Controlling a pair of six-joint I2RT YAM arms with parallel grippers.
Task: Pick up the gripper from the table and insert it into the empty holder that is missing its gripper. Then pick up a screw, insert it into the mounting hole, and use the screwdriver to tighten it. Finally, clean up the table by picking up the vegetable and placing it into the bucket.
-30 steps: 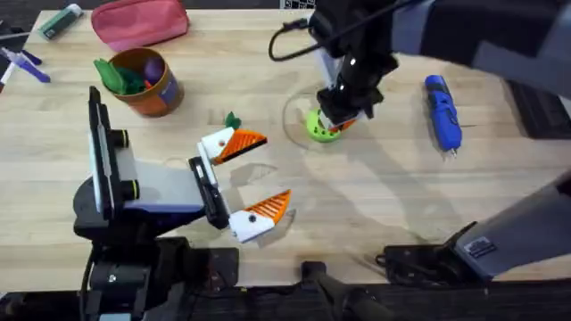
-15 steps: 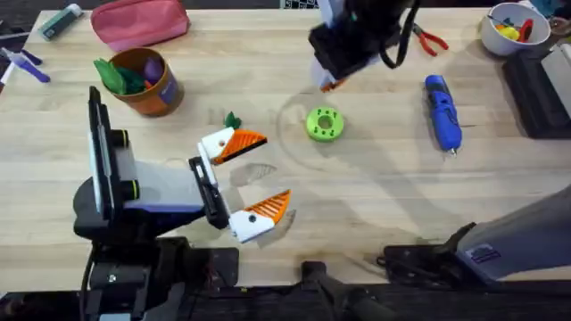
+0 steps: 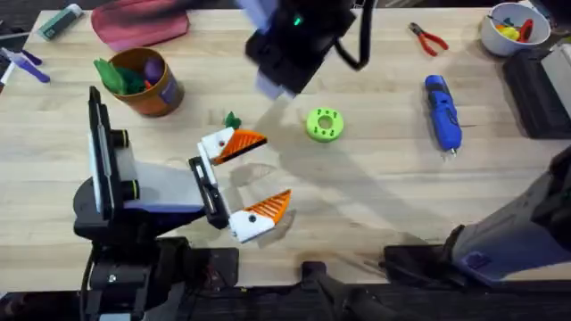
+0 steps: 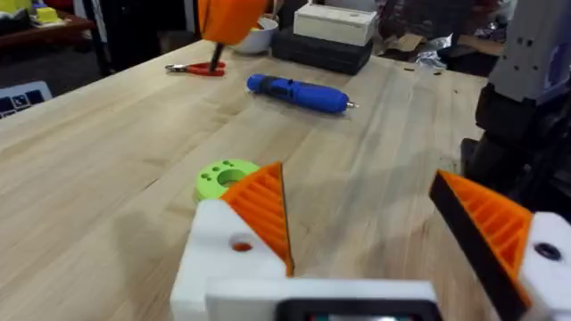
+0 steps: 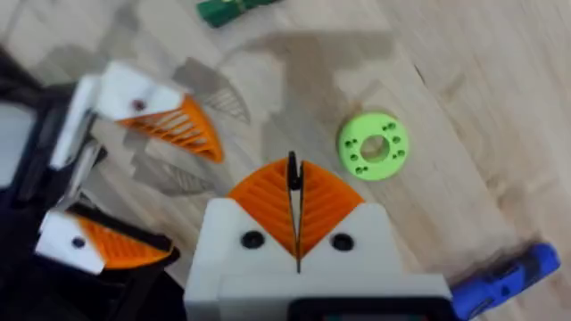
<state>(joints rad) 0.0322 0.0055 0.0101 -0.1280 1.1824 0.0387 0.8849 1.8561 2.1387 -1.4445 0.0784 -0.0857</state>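
Screw (image 5: 293, 171) in transit: a thin dark sliver, most likely the screw, sits pinched between the closed pads of the right claw (image 5: 293, 192). A second ago that claw was down on the green disc (image 3: 324, 124); it has now risen and swung left over the bench (image 3: 375, 187) toward the left claw (image 3: 272, 169). The left claw waits with fingers apart, both orange tips fitted, a mounting hole (image 4: 241, 245) showing in its white block. The pick looks done; insertion comes next. Screwdriver (image 3: 442, 111) lies untouched at right; vegetable (image 3: 232, 119) is not yet in the bucket (image 3: 147, 85).
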